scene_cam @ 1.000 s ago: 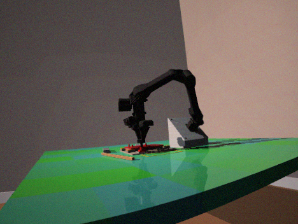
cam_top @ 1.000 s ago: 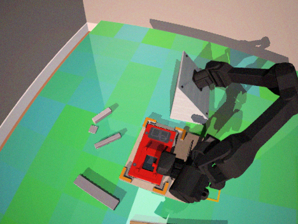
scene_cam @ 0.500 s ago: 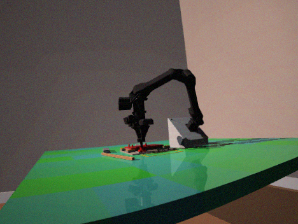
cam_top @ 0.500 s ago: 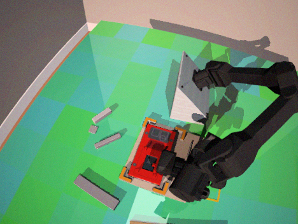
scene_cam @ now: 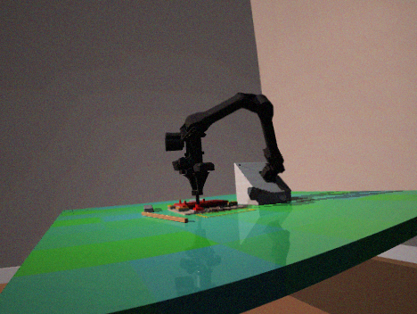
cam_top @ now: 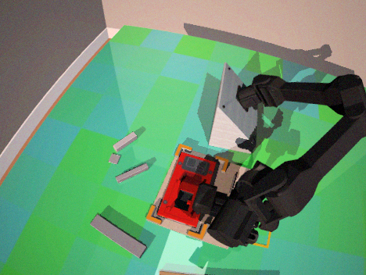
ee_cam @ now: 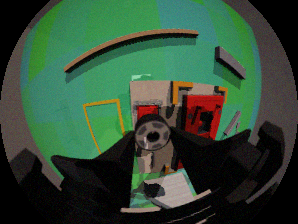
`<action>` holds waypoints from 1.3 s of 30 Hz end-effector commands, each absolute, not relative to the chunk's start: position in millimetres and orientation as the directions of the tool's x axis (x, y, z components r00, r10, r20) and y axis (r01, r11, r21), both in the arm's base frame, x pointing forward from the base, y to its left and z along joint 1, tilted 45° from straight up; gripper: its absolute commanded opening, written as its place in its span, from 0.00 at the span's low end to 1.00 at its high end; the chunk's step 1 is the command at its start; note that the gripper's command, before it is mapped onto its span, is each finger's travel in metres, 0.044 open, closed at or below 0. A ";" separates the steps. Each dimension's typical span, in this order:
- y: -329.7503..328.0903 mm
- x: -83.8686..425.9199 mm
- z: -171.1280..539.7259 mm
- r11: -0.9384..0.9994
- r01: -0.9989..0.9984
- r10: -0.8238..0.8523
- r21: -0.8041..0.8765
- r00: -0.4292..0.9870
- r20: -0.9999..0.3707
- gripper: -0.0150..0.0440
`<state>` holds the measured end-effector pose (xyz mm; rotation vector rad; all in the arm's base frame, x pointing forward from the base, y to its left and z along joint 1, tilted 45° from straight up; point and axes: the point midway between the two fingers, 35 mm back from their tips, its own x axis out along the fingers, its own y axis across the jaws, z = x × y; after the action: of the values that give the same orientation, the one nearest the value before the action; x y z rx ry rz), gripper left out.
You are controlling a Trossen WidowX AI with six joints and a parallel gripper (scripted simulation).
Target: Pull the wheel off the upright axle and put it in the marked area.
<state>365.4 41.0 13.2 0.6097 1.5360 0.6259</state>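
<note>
The wheel [ee_cam: 153, 126], a dark disc with a grey spoked face and a central hole, sits between the fingertips in the wrist view. My gripper [scene_cam: 197, 193] [ee_cam: 152, 132] is shut on it. In the exterior view the fingertips are a little above a small red base [scene_cam: 197, 208], with a thin dark upright axle [scene_cam: 198, 201] showing below them. Whether the axle's tip is still inside the wheel cannot be told. The marked area is a yellow outline [cam_top: 261, 245] [ee_cam: 101, 103], left of the wheel in the wrist view. In the top view the arm hides the fingers and wheel.
A red board [cam_top: 170, 194] [ee_cam: 189, 120] with raised parts and orange corner brackets lies beside the gripper. A white wedge [cam_top: 231, 137] [scene_cam: 242, 187] stands near the arm's base. Several grey blocks [cam_top: 125, 141] [cam_top: 132, 173] and a longer bar [cam_top: 118, 235] lie on the table.
</note>
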 end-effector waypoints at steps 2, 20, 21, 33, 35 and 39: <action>38.4 367.2 16.5 0.711 0.000 0.703 0.703 -0.046 -0.710 0.25; 19.7 360.4 37.1 0.708 0.017 0.706 0.706 -0.055 -0.706 0.25; 21.7 359.1 39.8 0.708 0.017 0.705 0.706 -0.055 -0.707 0.25; 45.6 340.8 70.1 0.710 0.012 0.703 0.704 -0.053 -0.709 0.25; 49.4 337.3 74.8 0.710 0.011 0.703 0.704 -0.052 -0.709 0.25; 56.9 329.9 83.9 0.710 0.009 0.703 0.704 -0.051 -0.709 0.25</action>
<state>336.8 51.5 74.8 0.5990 1.5386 0.6269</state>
